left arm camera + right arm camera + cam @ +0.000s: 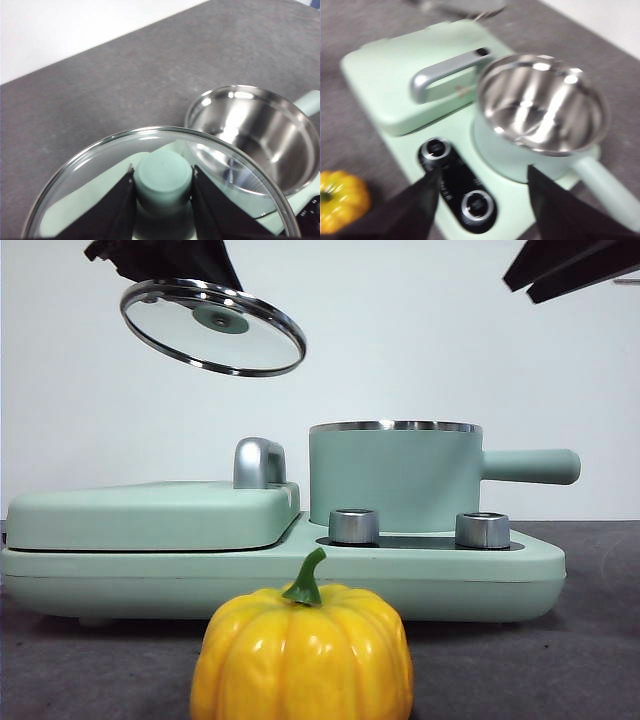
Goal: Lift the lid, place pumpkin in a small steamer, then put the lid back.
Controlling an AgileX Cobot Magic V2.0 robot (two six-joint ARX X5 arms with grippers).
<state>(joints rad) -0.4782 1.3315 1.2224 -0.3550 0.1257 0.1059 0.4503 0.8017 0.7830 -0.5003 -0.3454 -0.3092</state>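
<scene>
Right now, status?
Left gripper holds lid aloft by its knob. Right gripper open, empty. Steamer uncovered; pumpkin on table. Nothing blocking.

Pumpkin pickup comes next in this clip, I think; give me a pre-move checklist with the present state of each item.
1. Lid off the pot, held tilted in the air: ok.
2. Left gripper shut on the lid's knob: ok.
3. Small steamer open, nothing visible inside: ok.
4. Pumpkin upright on the table in front of the appliance base, nothing touching it: ok.
5. Right gripper open, above the base's knobs, not yet at the pumpkin: ok.
6. Lid clear of the right arm's likely path to the pumpkin: cannot tell.
</scene>
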